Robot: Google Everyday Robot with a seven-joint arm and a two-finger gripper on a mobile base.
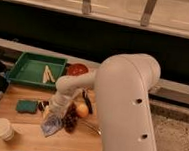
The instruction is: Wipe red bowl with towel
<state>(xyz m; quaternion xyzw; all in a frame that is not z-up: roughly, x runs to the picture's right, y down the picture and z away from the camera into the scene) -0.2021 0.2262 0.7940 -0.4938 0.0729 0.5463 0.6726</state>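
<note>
Tool (55,109) low over towel (50,125) on table (29,136), grip state impossible to tell; red bowl (77,69) at one o'clock, apart

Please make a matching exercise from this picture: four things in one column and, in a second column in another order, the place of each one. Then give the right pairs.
Things
1. red bowl
2. towel
3. sponge
4. cup

Places
A. front left corner of the table
B. at the back, just right of the green tray in the picture
C. directly below the gripper
D. in front of the tray, left of the gripper

Pairs: 1-B, 2-C, 3-D, 4-A

The gripper hangs low over the table, at the towel's upper edge.
</note>
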